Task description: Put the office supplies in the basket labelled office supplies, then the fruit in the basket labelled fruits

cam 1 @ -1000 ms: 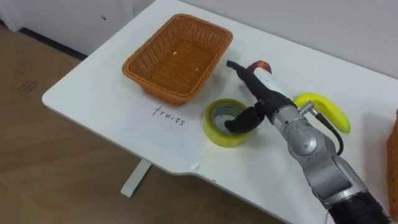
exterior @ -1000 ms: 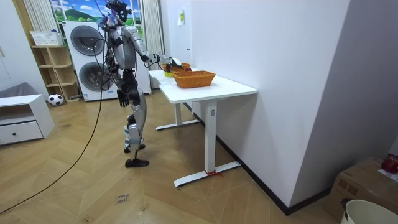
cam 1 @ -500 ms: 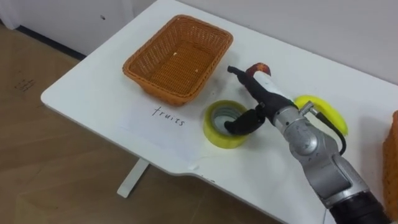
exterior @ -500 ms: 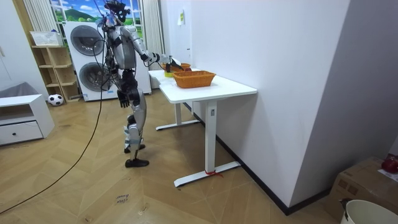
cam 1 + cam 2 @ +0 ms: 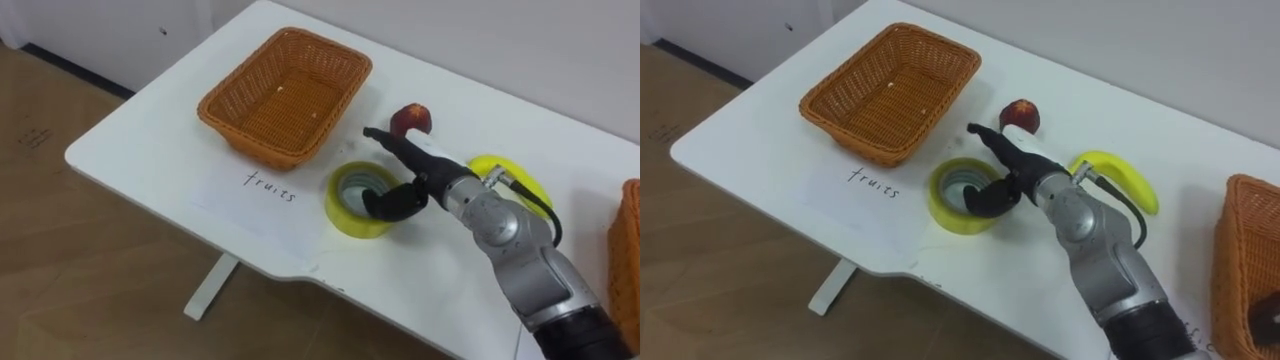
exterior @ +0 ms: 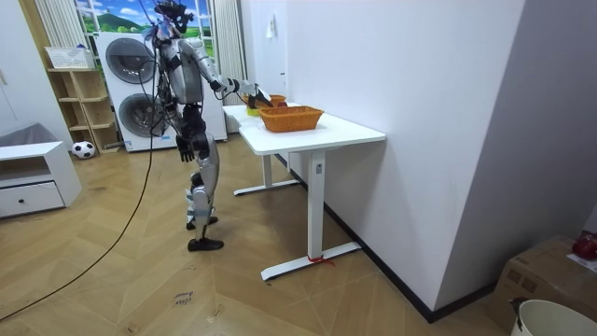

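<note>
Down at the near edge of the white table [image 5: 140, 150] lies a sheet of paper [image 5: 262, 190] with handwriting on it. Just past it is the yellow roll of tape [image 5: 352, 215], flat on the table. The right hand [image 5: 432, 173] is right over its far side, the thumb hooked down at the rim and the fingers [image 5: 392, 141] stretched straight out above, not clamped on it. Behind the wrist lies the banana [image 5: 523, 177], partly hidden by the arm. Just off the fingertips sits the red apple [image 5: 411, 119], apart from them. Farther back stands the wicker basket [image 5: 285, 95], with no fruit in it. A second basket [image 5: 625, 250] shows at the right edge. In the room view the robot stands at the table's long side, and its left hand [image 6: 187, 145] hangs by its side, fingers too small to read.
</note>
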### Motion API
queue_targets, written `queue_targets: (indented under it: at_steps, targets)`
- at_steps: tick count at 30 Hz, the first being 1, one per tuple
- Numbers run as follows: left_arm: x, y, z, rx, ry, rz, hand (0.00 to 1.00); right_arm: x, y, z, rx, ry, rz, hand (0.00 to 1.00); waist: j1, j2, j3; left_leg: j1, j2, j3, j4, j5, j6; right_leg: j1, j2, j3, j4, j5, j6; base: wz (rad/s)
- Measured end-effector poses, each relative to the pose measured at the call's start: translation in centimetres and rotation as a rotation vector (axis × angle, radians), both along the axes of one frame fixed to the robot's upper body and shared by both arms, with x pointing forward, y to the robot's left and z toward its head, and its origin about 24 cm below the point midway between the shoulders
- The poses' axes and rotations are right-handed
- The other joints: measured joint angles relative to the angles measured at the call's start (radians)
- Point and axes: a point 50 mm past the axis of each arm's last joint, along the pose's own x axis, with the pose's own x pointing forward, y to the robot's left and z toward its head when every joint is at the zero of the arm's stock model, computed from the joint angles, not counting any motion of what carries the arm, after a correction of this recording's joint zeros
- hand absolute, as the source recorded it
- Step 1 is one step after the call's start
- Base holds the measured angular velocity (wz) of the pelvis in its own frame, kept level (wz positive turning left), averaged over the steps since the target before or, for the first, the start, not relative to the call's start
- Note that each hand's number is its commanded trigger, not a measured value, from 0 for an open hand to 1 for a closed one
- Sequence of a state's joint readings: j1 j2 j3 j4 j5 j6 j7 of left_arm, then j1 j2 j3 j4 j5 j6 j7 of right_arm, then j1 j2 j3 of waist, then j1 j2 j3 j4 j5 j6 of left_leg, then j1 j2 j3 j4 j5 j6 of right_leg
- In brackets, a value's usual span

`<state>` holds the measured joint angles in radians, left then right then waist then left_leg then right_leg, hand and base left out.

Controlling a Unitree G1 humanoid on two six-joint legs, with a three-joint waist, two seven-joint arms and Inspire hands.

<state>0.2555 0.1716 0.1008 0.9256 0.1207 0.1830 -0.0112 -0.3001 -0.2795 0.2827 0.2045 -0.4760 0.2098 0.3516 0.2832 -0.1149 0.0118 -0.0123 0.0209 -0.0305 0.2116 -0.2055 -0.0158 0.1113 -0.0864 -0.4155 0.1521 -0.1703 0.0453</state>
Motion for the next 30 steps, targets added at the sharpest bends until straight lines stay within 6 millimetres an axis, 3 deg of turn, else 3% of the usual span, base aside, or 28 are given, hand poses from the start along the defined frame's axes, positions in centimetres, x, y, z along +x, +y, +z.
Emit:
queue_targets:
  at_steps: [11, 19, 30]
  targets:
    - [-0.2, 0.2, 0.1, 0.007, 0.008, 0.007, 0.0, 0.5, -0.4, 0.1, 0.011, 0.051, 0.004, 0.0, 0.001, -0.016, 0.0034, -0.011, -0.001, -0.007, 0.013, 0.0, 0.0, -0.005, 0.0, 0.0, 0.0, 0.0, 0.0, 0.01]
    - [-0.4, 0.4, 0.1, 0.012, 0.029, 0.013, 0.0, 0.5, -1.1, -0.8, 0.019, 0.119, -0.027, 0.0, 0.024, -0.016, 0.0042, 0.004, -0.001, -0.012, 0.007, 0.0, 0.0, 0.01, 0.002, 0.001, -0.001, 0.0, 0.0, 0.01]
    - [0.2, 0.8, 0.2, 0.032, 0.051, -0.003, 0.0, 0.3, -1.6, -1.4, 0.011, 0.24, 0.016, 0.0, 0.037, -0.029, 0.001, 0.003, -0.001, -0.027, 0.011, 0.004, -0.005, 0.01, 0.004, -0.004, 0.0, 0.0, 0.0, 0.0]
